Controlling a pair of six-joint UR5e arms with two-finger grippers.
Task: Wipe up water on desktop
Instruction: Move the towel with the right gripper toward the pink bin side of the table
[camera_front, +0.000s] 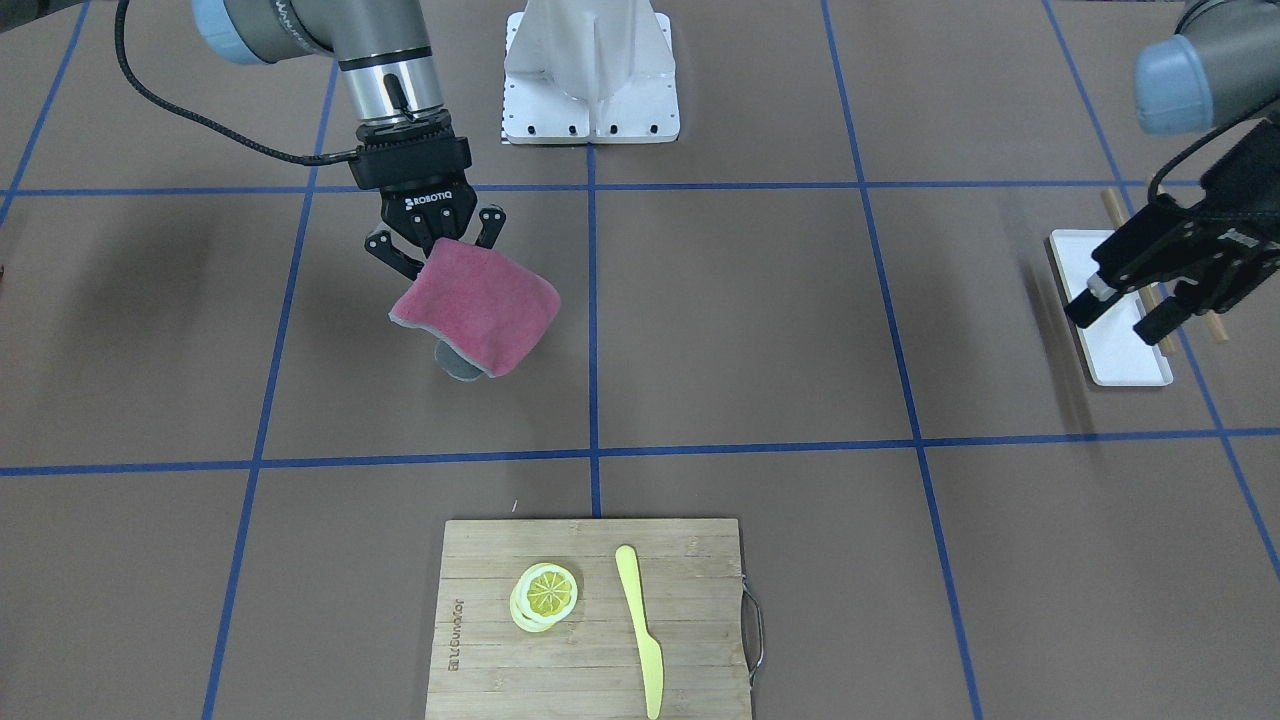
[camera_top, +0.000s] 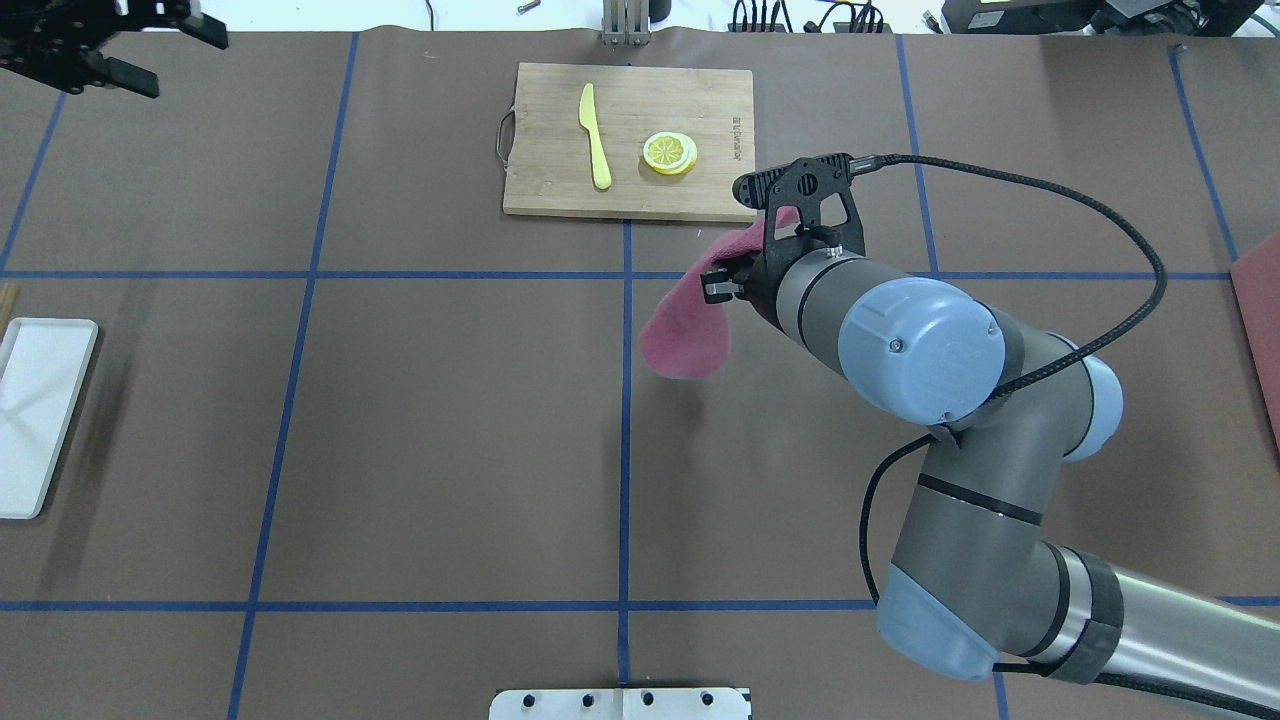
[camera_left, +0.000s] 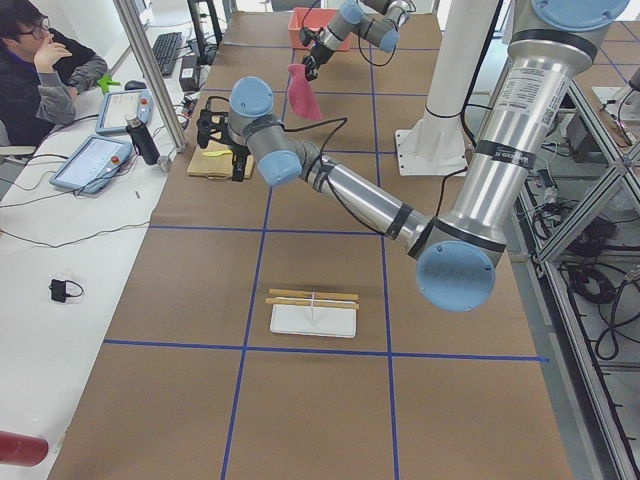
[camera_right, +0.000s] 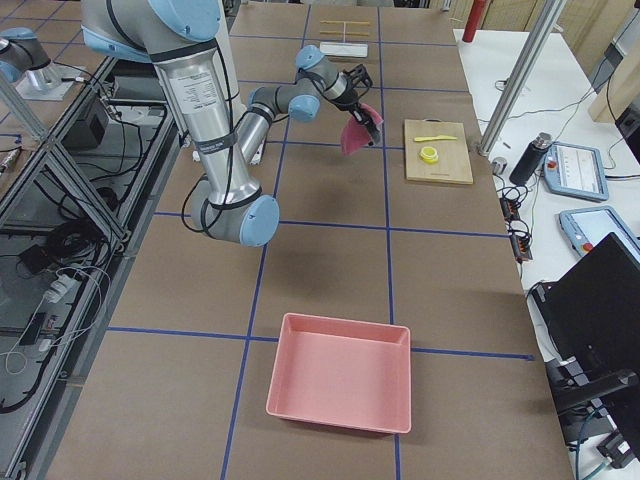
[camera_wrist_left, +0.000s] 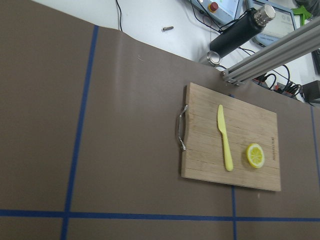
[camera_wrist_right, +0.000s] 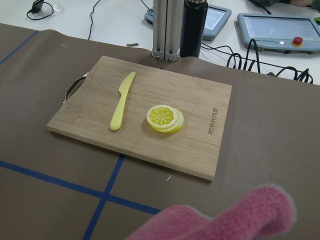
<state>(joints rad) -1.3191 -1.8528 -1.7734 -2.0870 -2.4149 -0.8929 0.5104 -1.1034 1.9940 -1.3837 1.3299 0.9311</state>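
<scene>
Bamboo board (camera_front: 480, 600) holds lemon slices (camera_front: 545, 595), knife (camera_front: 638, 625); right fingers (camera_front: 395, 255) pinch pink cloth (camera_front: 480, 305)

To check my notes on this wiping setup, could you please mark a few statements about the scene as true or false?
1. The right end effector holds a pink cloth. True.
2. The cloth lies flat on the desktop. False: it hangs from the end effector.
3. A lemon slice and a yellow knife lie on the cutting board. True.
4. The left end effector grips the knife. False: it is open and empty.
</scene>
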